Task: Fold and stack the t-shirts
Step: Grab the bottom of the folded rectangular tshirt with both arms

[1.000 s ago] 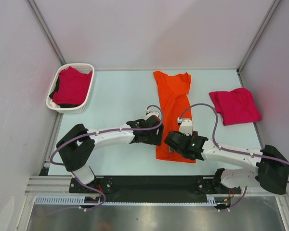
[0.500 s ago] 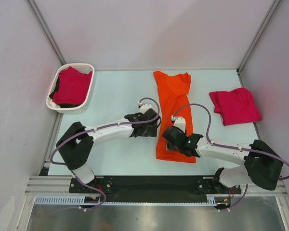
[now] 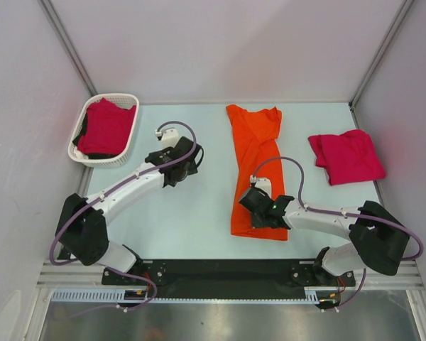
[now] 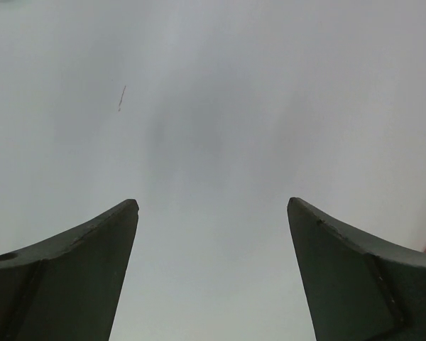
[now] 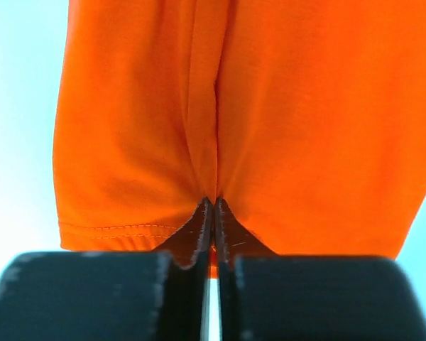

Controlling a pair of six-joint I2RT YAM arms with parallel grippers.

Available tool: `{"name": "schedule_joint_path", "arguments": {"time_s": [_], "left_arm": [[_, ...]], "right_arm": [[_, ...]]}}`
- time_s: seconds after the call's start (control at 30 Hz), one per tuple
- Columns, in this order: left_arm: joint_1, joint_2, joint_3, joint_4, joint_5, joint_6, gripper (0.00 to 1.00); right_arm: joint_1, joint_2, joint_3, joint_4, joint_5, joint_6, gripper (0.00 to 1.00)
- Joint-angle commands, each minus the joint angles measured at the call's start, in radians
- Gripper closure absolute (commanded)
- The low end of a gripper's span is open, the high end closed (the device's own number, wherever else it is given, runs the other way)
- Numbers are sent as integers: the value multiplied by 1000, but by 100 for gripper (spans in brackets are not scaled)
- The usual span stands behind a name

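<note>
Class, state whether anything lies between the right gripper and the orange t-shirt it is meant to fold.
Nothing visible does. The right gripper is shut directly on the orange t-shirt, pinching a ridge of cloth just above the near hem, with no other object between them.

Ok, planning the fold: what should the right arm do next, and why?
The right gripper is shut on the orange t-shirt near its hem; the left gripper is open, off the cloth. So probably lift that end and fold it away.
</note>
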Motion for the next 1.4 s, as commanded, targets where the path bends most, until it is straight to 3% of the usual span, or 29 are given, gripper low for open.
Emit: {"name": "schedule_joint_path", "arguments": {"time_s": [0.0,0.13,0.23,0.27,0.33,0.43,0.63,0.77,0.93,1.03,1.07,1.37], "left_arm": [[3,31,60,-19,-34,24,8],[4,82,72,-22,-12,24,8],[4,116,88,-30,-5,26,7],[3,122,91,-30,-5,26,7],[4,133,94,-30,-11,29,7],[4,140,106,-38,-17,35,7],[4,137,120,-44,-29,41,7],[4,143,125,-48,-38,43,7],[4,151,128,-62,-43,40,7],[4,159,128,-62,-40,40,7],[4,162,128,-64,-40,38,7],[4,194,131,-70,-40,35,8]], "right_arm": [[-13,-41,60,-59,-30,-9,100],[-16,-48,103,-140,-50,-20,100],[-25,-47,138,-201,-66,-26,73],[-25,-54,140,-208,-67,-31,54],[-27,-64,135,-220,-66,-32,45],[-47,-65,118,-219,-87,-42,43],[-73,-73,86,-188,-134,-57,48],[-93,-75,63,-151,-191,-80,62],[-122,-70,31,-119,-251,-115,70],[-128,-90,26,-105,-271,-129,87],[-130,-99,25,-102,-274,-134,100],[-130,-128,0,-93,-283,-154,100]]}}
